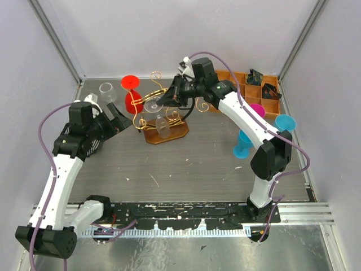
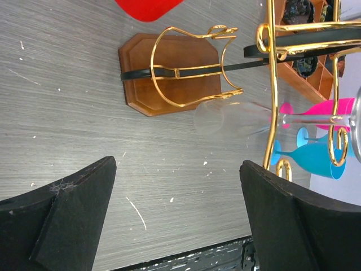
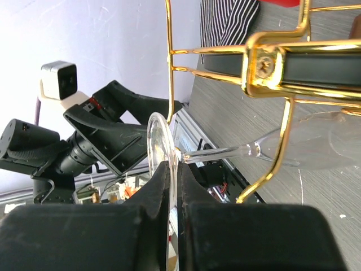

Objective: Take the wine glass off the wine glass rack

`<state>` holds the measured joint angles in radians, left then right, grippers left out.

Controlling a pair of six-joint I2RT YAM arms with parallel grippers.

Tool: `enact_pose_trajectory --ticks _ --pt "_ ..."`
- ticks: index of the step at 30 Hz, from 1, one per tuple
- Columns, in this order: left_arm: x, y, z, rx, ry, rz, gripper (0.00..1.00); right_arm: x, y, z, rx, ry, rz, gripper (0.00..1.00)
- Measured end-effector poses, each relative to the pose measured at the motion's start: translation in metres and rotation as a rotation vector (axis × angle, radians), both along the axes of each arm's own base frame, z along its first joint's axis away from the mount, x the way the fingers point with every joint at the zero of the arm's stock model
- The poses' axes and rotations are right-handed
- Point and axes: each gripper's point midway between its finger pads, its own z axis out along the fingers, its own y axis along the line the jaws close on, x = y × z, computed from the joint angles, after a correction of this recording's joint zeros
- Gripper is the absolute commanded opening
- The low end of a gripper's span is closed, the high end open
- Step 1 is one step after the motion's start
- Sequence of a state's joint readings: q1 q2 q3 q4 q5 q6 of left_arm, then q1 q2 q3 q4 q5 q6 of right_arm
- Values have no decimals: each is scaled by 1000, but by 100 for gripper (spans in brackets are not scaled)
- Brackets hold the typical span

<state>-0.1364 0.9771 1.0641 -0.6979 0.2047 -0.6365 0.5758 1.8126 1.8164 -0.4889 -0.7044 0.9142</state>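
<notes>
The wine glass rack (image 1: 148,113) is a gold wire stand with a black band on a brown base (image 1: 176,134), at the table's middle back. A clear wine glass (image 1: 163,128) hangs bowl-down in it, its foot (image 1: 152,104) on top. My right gripper (image 1: 164,100) is shut on that foot's rim; the right wrist view shows the disc (image 3: 157,141) pinched between the jaws (image 3: 179,175), with stem (image 3: 225,152) and bowl (image 3: 330,148) behind the gold wire (image 3: 285,138). My left gripper (image 1: 124,119) is open and empty just left of the rack; it (image 2: 177,189) faces the base (image 2: 169,73) and bowl (image 2: 225,118).
A red glass (image 1: 131,90) hangs bowl-down in the rack and another clear glass (image 1: 106,91) stands at back left. Pink (image 1: 257,110) and blue glasses (image 1: 243,144) stand on the right. An orange-brown compartmented tray (image 1: 240,79) sits at back right. Walls enclose three sides.
</notes>
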Motion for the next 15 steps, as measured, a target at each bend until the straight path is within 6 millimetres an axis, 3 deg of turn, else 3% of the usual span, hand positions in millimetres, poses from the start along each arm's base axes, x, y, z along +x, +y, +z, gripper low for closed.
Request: enact_pose_trajectory --ticks 3,6,12,15 --pt "-2 2 5 4 -19 8 98 5 -8 3 3 6 -14 1" --pt "-3 5 12 10 -34 20 99 2 -9 20 29 -16 -4 1" --pt "0 7 46 -9 -100 50 100 -15 -12 104 167 -176 45 1" --pt "0 6 61 -43 -127 68 100 -38 -19 152 239 -300 87 1"
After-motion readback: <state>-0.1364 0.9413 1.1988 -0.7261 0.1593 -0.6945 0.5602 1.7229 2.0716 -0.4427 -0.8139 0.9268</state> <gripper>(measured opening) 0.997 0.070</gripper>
